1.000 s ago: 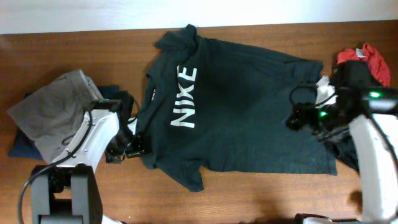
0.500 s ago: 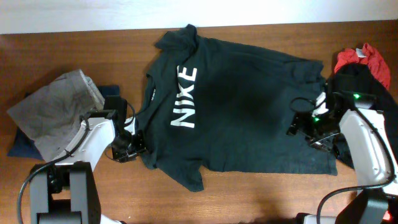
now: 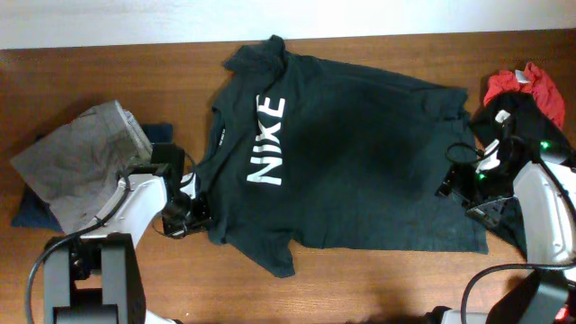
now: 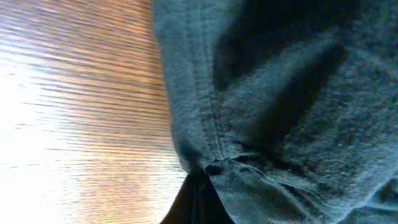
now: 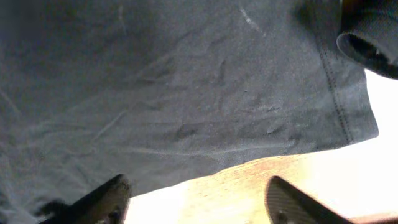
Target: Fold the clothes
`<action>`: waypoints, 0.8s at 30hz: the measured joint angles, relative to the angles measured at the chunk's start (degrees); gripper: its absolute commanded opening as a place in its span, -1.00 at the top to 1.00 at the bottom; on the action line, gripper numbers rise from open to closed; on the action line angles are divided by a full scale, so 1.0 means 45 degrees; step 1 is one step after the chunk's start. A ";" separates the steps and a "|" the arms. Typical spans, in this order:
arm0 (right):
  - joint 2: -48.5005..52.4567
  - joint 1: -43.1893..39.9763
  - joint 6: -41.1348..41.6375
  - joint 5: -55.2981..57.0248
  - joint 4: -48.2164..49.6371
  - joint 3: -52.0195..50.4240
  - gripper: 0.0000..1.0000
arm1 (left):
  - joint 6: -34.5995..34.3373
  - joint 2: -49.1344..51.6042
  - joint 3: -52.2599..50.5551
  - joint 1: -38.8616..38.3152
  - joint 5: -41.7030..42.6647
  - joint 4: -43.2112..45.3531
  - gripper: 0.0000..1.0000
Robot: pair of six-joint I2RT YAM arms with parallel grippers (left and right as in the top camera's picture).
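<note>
The left gripper (image 4: 196, 194) is pinched fully shut on the stitched edge of the dark green-black T-shirt (image 4: 280, 112), and the seam bunches right at its tips. Overhead, that hold sits at the shoulder edge beside the collar, close to the near sleeve. The right gripper (image 5: 198, 190) hangs with its fingers (image 5: 106, 199) spread wide and holds nothing. It is over the near corner of the shirt's bottom hem, where cloth meets bare table (image 3: 378, 279).

The shirt looks light, limp and a little wrinkled. It should drape and drag rather than keep its shape, so a hold on one side only would probably skew it. Hemmed edges and corners look the surest places to hold, since the doubled, stitched cloth should not slip out.

It lies flat and face up across the middle of the table. Its long axis runs left to right, with the collar toward the left edge and the hem toward the right. One sleeve reaches the far edge, the other points toward the near edge.
</note>
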 measured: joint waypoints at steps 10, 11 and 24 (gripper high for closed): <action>0.0330 -0.0015 0.0447 0.0306 0.1685 -0.2229 0.60 | -0.0019 0.0000 0.0758 0.2200 -0.0053 0.0019 0.99; 0.0432 -0.0015 0.0495 0.0340 0.1982 -0.2487 0.60 | -0.0019 0.0000 0.0889 0.2346 -0.0044 0.0019 0.99; 0.1287 -0.0015 0.1185 0.0442 0.4707 -0.3905 0.70 | 0.0117 0.0000 0.3152 0.2599 0.0049 -0.0704 0.99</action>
